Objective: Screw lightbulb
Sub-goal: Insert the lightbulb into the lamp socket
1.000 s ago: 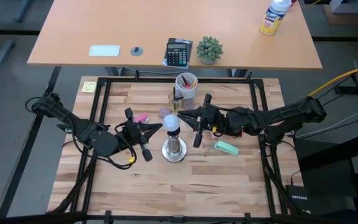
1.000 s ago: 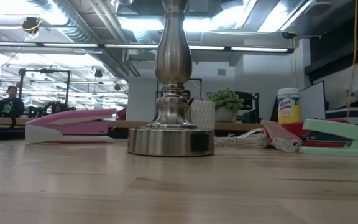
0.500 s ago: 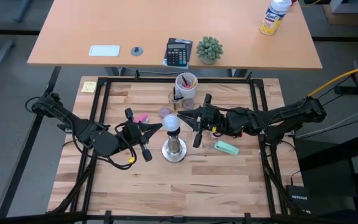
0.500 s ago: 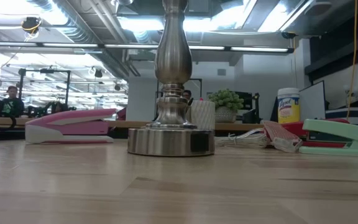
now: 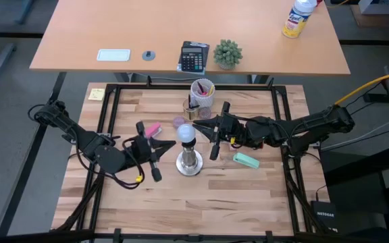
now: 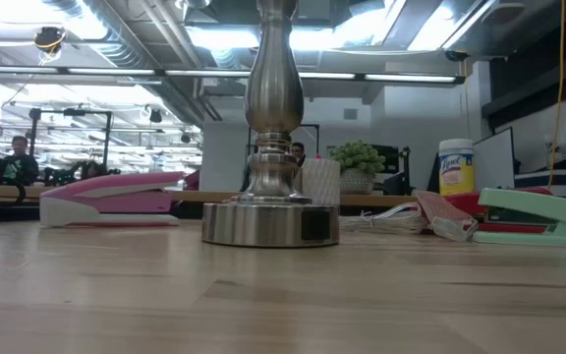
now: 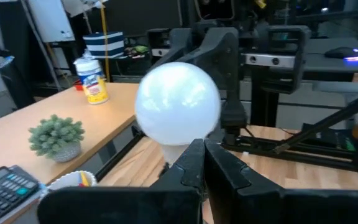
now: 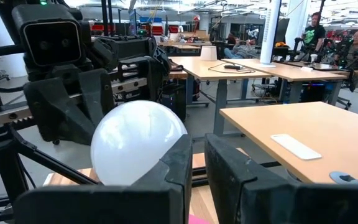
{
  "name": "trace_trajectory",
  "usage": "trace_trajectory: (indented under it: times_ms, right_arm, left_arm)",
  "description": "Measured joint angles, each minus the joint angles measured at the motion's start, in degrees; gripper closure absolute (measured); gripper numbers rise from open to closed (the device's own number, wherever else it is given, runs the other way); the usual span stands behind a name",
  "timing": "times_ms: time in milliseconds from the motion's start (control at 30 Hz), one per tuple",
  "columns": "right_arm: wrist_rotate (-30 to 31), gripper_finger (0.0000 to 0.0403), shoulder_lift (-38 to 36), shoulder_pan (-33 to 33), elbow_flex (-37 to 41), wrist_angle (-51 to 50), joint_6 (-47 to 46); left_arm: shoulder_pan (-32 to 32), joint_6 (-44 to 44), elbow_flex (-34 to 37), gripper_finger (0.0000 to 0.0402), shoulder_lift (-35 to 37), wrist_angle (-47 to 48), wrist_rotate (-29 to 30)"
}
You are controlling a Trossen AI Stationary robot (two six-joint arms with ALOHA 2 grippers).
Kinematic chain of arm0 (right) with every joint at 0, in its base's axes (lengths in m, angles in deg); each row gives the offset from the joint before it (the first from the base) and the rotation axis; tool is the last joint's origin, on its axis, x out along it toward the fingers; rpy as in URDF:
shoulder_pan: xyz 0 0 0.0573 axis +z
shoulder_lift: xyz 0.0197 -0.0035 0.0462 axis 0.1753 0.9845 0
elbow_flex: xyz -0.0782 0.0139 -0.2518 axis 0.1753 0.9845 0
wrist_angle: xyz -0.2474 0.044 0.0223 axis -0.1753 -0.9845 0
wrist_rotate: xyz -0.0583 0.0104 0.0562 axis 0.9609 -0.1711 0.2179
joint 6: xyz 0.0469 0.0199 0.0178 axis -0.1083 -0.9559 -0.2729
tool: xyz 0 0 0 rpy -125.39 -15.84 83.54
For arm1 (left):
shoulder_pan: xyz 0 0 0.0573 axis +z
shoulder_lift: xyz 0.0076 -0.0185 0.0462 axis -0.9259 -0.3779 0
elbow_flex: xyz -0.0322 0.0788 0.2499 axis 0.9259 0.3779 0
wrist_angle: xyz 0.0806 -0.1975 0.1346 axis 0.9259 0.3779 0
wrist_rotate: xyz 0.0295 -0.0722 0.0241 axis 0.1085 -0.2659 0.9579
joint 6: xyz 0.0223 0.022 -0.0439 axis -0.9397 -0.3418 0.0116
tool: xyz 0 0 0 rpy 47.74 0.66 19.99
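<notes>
Toward the tabletop's near edge nothing but bare wood planks [image 5: 201, 196]. Mid-table stands the silver socket stand [image 5: 189, 162], upright on its round base, w/ the lightbulb [image 5: 186, 133] sitting on top of its neck. Left gripper [image 5: 171, 143] sits just left of the bulb, fingers pressed together w/ nothing between them, tips close to the bulb but contact can't be told; left wrist view shows the bulb right past the 2 closed fingers [image 7: 194, 165]. Right gripper [image 5: 198, 124] comes in from the right side, tips at the bulb's far-right flank; fingers [image 8: 179, 162] only a narrow slit apart, nothing visibly in the slit, bulb beside 1 finger. Green stapler [image 5: 246, 160] lies right of the stand, pink stapler [image 5: 153, 128] & a purple cap [image 5: 179, 122] left of the bulb, farther back. Pen cup [image 5: 203, 90] near the far edge, yellow sticky note [image 5: 96, 94] at the far-left corner.
</notes>
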Motion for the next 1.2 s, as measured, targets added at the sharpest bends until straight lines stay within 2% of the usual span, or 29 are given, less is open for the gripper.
trace_trajectory:
  times_ms: [700,1200]
  right_arm:
    - [-2.0,0.0355,0.0,0.0,0.0,-0.5,0.0]
    - [-3.6,0.0355,-0.1,0.0,0.0,-1.0,-0.3]
  left_arm:
    - [3.0,1.0,0.0,0.0400,-1.5,-0.4,-1.8]
    - [3.0,0.9,0.0,0.0400,-1.5,-0.3,0.2]
